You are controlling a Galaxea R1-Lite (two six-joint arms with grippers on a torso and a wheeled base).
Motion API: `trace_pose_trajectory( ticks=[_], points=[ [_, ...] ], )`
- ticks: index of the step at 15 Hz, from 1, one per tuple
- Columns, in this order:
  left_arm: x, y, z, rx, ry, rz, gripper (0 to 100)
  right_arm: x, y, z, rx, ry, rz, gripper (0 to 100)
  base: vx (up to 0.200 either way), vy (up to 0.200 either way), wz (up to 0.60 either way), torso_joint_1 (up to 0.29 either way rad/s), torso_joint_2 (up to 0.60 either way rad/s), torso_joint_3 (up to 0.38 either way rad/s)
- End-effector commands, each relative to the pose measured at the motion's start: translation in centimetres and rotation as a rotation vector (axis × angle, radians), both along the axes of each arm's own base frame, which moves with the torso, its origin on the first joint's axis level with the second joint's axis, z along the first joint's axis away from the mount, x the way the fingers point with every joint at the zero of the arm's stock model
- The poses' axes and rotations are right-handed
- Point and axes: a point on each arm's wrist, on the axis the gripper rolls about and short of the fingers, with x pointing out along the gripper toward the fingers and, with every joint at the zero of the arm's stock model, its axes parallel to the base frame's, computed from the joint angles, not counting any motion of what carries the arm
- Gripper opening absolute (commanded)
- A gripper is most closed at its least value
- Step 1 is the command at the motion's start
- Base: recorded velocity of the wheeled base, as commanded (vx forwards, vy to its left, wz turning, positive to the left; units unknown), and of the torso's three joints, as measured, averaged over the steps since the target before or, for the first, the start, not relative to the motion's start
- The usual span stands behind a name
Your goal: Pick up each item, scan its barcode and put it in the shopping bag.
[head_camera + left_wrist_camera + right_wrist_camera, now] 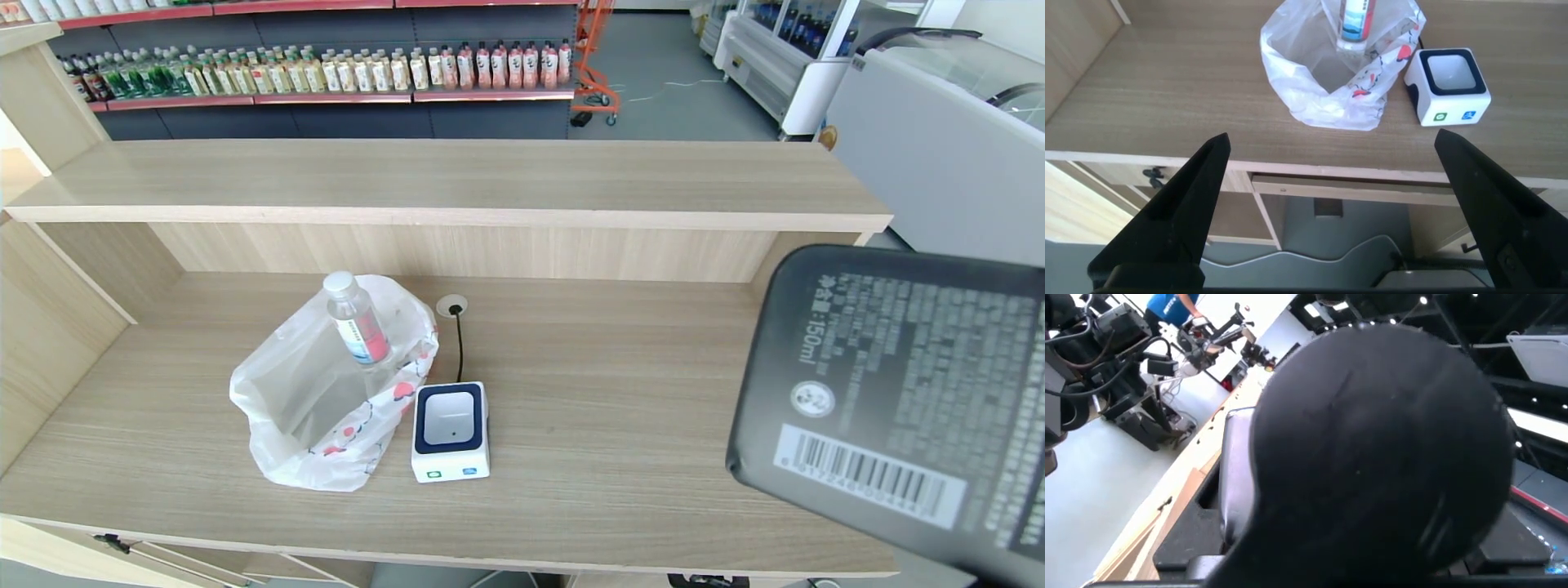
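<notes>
A black flat container (890,408) with a white barcode label hangs in the air at the right, close to the head camera. In the right wrist view the same black container (1372,433) sits in my right gripper (1364,563), which is shut on it. A white patterned shopping bag (326,400) stands open on the counter, with a clear bottle (357,322) upright inside. The white barcode scanner (451,430) sits just right of the bag. My left gripper (1333,143) is open and holds nothing, hanging before the counter's front edge, short of the bag (1315,90) and scanner (1449,86).
The wooden counter (612,408) has a raised ledge (449,175) along its back and a side wall at the left. A black cable (460,343) runs from the scanner to a hole in the counter. A drawer front (1355,189) lies under the counter's front edge.
</notes>
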Motion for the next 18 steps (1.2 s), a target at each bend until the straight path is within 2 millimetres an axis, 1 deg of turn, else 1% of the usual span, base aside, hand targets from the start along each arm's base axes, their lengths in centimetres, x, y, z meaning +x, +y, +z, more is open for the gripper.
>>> trace_pose_trajectory(
  ticks=[1, 8, 11, 13, 14, 15, 16, 17, 18],
  points=[
    [0.0, 0.0, 0.0, 0.0, 0.002, 0.0, 100, -0.4, -0.4, 0.2, 0.01, -0.012, -0.003, 0, 0.0, 0.0, 0.0, 0.0, 0.0, 0.0],
    [0.0, 0.0, 0.0, 0.0, 0.0, -0.002, 100, -0.6, -0.5, 0.3, 0.014, -0.016, 0.0, 0, 0.0, 0.0, 0.0, 0.0, 0.0, 0.0],
    [0.0, 0.0, 0.0, 0.0, 0.0, 0.0, 100, -0.9, -0.7, 0.0, 0.009, -0.012, 0.006, 0, 0.0, 0.0, 0.0, 0.0, 0.0, 0.0],
    [0.0, 0.0, 0.0, 0.0, 0.002, 0.0, 100, -0.8, -0.8, -0.3, 0.002, 0.002, -0.011, 0, 0.0, 0.0, 0.0, 0.0, 0.0, 0.0],
    [0.0, 0.0, 0.0, 0.0, 0.0, 0.0, 100, 1.0, -2.0, -1.0, -0.018, 0.104, -0.198, 0, 0.0, 0.0, 0.0, 0.0, 0.0, 0.0],
    [0.0, 0.0, 0.0, 0.0, 0.0, 0.0, 100, 2.0, -3.3, -1.7, -0.014, 0.227, -0.402, 0, 0.0, 0.0, 0.0, 0.0, 0.0, 0.0],
    [0.0, 0.0, 0.0, 0.0, 0.0, 0.0, 100, 2.6, -4.1, -2.3, -0.007, 0.367, -0.611, 0, 0.0, 0.0, 0.0, 0.0, 0.0, 0.0],
    [0.0, 0.0, 0.0, 0.0, 0.002, 0.0, 100, 2.6, -4.6, -2.4, 0.028, 0.482, -0.767, 0, 0.0, 0.0, 0.0, 0.0, 0.0, 0.0],
    [0.0, 0.0, 0.0, 0.0, 0.002, 0.0, 100, 2.7, -4.9, -2.3, 0.088, 0.618, -0.883, 0, 0.0, 0.0, 0.0, 0.0, 0.0, 0.0]
  ],
)
